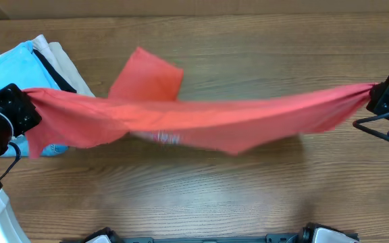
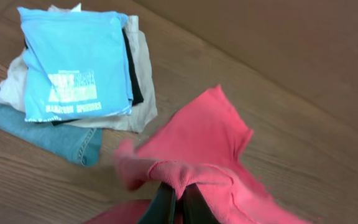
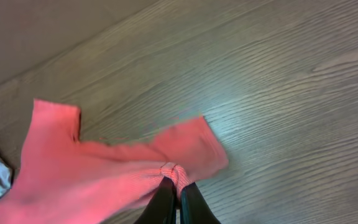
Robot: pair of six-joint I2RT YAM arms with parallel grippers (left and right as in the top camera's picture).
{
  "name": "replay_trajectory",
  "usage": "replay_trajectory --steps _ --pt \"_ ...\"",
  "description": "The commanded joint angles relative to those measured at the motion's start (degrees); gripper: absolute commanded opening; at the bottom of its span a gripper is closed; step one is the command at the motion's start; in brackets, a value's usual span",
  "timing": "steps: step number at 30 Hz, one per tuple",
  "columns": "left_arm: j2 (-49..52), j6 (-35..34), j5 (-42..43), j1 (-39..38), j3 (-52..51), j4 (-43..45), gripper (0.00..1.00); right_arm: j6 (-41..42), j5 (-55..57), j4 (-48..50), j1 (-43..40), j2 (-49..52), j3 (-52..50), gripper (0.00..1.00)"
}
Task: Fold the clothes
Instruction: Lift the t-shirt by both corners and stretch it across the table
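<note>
Overhead, my left gripper (image 1: 27, 104) and right gripper (image 1: 375, 96), at opposite frame edges, each clamp the red T-shirt (image 1: 248, 118), stretching it taut, I judge, to lay flat.

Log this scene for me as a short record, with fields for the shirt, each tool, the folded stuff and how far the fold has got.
garment: red T-shirt, unfolded, stretched out between the two tools
left tool: shut on one end of the shirt
right tool: shut on the other end
folded items: light blue shirt on top of a black garment, a beige garment and a denim piece, on the left tool's side
surface: wooden table
fold progress: no fold made yet
</note>
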Motion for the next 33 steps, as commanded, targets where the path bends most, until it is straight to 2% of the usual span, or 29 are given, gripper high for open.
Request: replay_trajectory --steps 1,10,13,16,19,23,28,33 --pt "0.13 -1.2 0.94 0.31 0.63 0.33 0.04 -0.55 1.25 0.57 0.11 0.37 1.25 0.04" --pt "2.08 -1.22 2.54 0.31 0.63 1.97 0.04 0.13 1.18 4.07 -0.11 3.54 2.21 0.04" --pt "1.55 -0.63 10.36 0.37 1.14 6.25 0.04 2.27 0.94 5.53 -1.07 2.89 8.59 0.04" --pt "0.39 -0.15 17.68 0.39 3.08 12.37 0.04 3.41 -1.27 7.96 -2.34 2.14 19.41 0.04" --pt "-0.66 -0.13 17.86 0.44 6.27 14.53 0.04 4.24 -0.63 9.09 -2.54 1.57 29.79 0.04" --pt "-2.27 -0.13 11.89 0.44 9.57 13.05 0.04 8.7 5.22 6.08 -2.54 1.57 38.23 0.04" --pt "-3.3 0.31 10.21 0.42 9.53 10.56 0.04 7.69 3.58 2.12 -2.43 2.84 31.15 0.04" --pt "-3.21 0.28 5.01 0.42 9.53 9.38 0.04 6.97 7.56 0.31 -2.49 3.91 23.78 0.04"
